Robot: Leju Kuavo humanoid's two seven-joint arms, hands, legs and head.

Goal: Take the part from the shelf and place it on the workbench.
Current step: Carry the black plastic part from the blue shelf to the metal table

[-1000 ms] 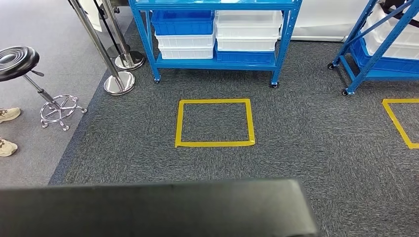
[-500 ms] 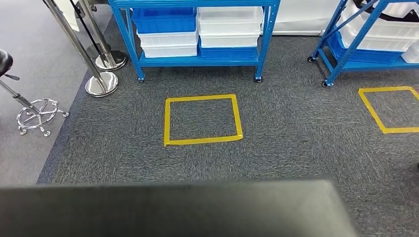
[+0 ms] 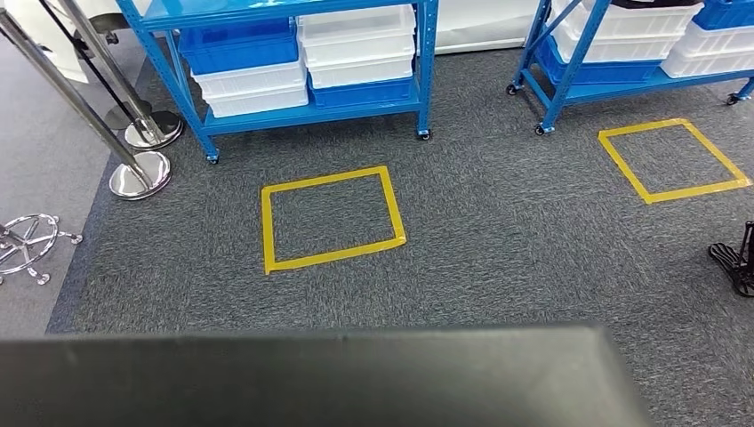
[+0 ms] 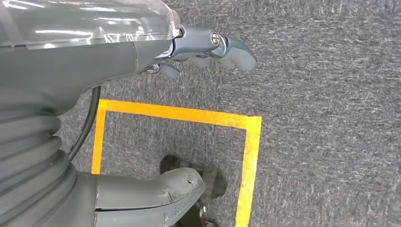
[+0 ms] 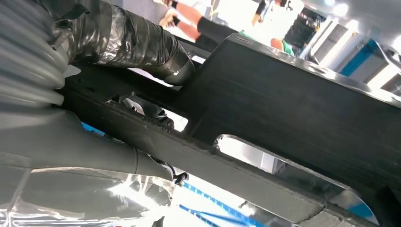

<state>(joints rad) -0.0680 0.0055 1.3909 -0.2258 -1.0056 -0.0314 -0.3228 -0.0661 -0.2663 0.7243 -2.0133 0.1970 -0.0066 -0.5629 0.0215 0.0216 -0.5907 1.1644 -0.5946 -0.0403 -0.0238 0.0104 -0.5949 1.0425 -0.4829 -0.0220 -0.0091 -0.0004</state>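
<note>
View has swung right; right hand (image 5: 142,142) grips the black part (image 5: 293,123).

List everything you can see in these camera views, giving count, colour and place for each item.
shelf racks: two, blue, on wheels at the far side of the carpet
bins: several, white and blue, stacked on both racks
tape squares: two, yellow, on the carpet in front of the racks
barrier posts: two bases visible, chrome, far left
stool base: one, chrome, left edge
stand foot: one, black, right edge
black part: one, flat, across the bottom of the head view
left hand: grey, holds nothing, hangs above a tape square
right hand: grey, grips the black part
</note>
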